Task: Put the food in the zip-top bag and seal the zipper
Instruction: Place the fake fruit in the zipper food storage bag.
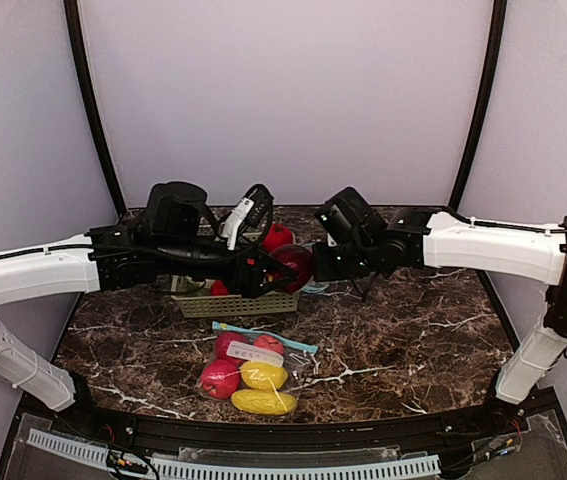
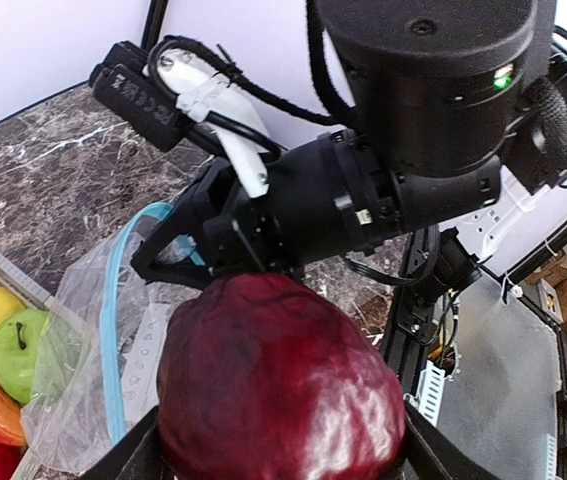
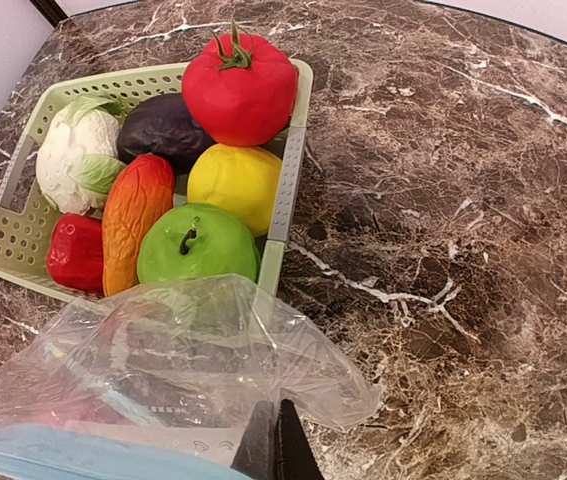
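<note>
My left gripper [image 2: 279, 448] is shut on a large dark red fruit [image 2: 281, 380], held above the table just in front of my right gripper [image 2: 195, 250]. In the top view the fruit [image 1: 294, 262] hangs between the left gripper [image 1: 281, 268] and the right gripper [image 1: 327, 268]. My right gripper [image 3: 275, 446] is shut on the edge of a clear zip-top bag [image 3: 183, 345] with a blue zipper strip [image 2: 111, 330]. The bag droops next to the basket. More food lies in the basket: a tomato [image 3: 239, 88], a lemon [image 3: 233, 183], a green apple [image 3: 197, 246] and others.
The pale green slatted basket [image 3: 289, 180] stands at the table's middle back [image 1: 238, 304]. A second zip-top bag [image 1: 248, 372] holding red and yellow food lies near the front edge. The left arm is above the basket area. Dark marble table [image 3: 463, 200] stretches to the right.
</note>
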{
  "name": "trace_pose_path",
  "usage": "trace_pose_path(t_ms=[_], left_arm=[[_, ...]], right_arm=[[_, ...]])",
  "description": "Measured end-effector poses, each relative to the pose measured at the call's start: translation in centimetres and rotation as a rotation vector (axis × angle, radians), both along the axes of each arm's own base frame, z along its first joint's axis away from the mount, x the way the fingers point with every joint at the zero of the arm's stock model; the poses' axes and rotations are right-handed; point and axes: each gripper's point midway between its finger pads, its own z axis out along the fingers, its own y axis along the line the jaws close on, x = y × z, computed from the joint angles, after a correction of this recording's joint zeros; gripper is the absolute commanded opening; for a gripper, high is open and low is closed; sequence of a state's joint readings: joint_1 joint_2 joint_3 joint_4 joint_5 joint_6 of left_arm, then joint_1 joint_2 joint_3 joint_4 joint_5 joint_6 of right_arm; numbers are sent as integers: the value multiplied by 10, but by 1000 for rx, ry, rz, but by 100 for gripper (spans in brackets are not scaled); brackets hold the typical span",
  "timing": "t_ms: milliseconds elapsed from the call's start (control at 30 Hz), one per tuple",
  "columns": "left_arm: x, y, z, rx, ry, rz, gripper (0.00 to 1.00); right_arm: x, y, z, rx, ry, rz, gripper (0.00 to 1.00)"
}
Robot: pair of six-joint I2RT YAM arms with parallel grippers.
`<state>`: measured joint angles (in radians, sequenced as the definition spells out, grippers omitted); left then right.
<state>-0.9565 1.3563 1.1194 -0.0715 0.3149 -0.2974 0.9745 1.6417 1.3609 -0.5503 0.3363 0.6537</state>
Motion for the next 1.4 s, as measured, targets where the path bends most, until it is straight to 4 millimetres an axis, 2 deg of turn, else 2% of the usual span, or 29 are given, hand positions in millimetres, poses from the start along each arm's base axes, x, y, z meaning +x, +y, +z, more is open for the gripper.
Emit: trace_pose_path(t_ms=[367,567,733,900,1167,1333,1400], left_arm=[[29,5,-29,139,6,143,47],[43,-7,-32,173,12,161,47],[47,-14,-45,216,35,152,47],[50,-7,-59,286,47,177,47],[62,6,-65,373,26,256,48],[73,10,-73,440,11,302,56],[75,11,-75,460,6,310,68]], right_arm=[[-6,5,4,42,-5,51,0],[-9,14,7,66,-18,103,0],[-12,17,6,67,-17,128,0],[-15,20,5,72,-9,152,0],[-26,32,2,101,22,244,0],[-32,36,-1,112,43,282,0],[-33,37,-1,116,46,289,0]])
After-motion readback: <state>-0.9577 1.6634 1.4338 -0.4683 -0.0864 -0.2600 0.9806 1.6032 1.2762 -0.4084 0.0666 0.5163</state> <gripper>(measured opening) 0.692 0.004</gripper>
